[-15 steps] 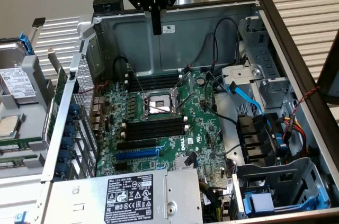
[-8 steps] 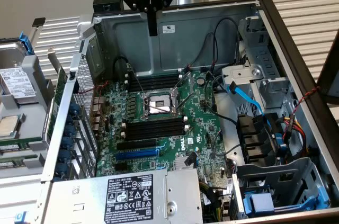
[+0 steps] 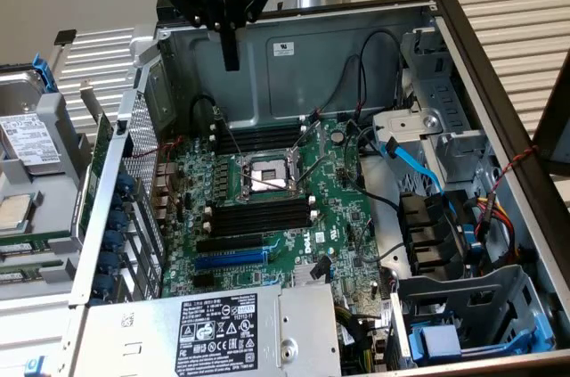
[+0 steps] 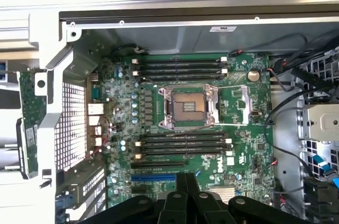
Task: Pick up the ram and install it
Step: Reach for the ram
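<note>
Trouble could be caused if the long, thin, flat green ram stick [image 3: 101, 159] is bumped or grabbed crooked, as it could slip. It is rested just outside the open grey metal computer case [image 3: 294, 74], on the exterior view's left, and a white label is seen on it. The black two-finger gripper [image 3: 231, 63] is held above the case's back wall, pinched closed on nothing.

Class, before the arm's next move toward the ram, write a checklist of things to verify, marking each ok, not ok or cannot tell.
1. Ram located, standing outside the case's side wall: ok.
2. Gripper holding the ram: not ok; it holds nothing and hangs above the case.
3. Gripper open for a grasp: not ok; shut.
4. Black memory slots empty: ok.
5. Slot latches open: cannot tell.
</note>
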{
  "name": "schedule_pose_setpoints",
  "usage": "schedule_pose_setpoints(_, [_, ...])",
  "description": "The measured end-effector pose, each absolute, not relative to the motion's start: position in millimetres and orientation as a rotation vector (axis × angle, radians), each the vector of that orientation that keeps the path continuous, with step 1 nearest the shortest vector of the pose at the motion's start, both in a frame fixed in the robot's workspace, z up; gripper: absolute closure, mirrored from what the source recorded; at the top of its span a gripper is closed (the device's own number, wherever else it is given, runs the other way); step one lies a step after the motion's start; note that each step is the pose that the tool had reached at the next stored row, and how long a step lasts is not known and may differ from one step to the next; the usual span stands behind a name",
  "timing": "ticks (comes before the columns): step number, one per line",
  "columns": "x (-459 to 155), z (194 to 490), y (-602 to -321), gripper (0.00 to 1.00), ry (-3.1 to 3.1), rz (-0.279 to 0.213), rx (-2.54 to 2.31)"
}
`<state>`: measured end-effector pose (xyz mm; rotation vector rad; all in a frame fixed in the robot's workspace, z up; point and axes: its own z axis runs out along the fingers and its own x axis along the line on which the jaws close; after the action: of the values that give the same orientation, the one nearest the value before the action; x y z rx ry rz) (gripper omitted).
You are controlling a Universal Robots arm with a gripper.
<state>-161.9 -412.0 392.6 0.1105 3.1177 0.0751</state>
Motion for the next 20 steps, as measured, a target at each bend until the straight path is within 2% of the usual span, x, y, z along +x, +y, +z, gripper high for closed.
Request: schedule_pose_setpoints(20, [-231, 393, -440, 0.89, 3.116, 0.076, 0.110])
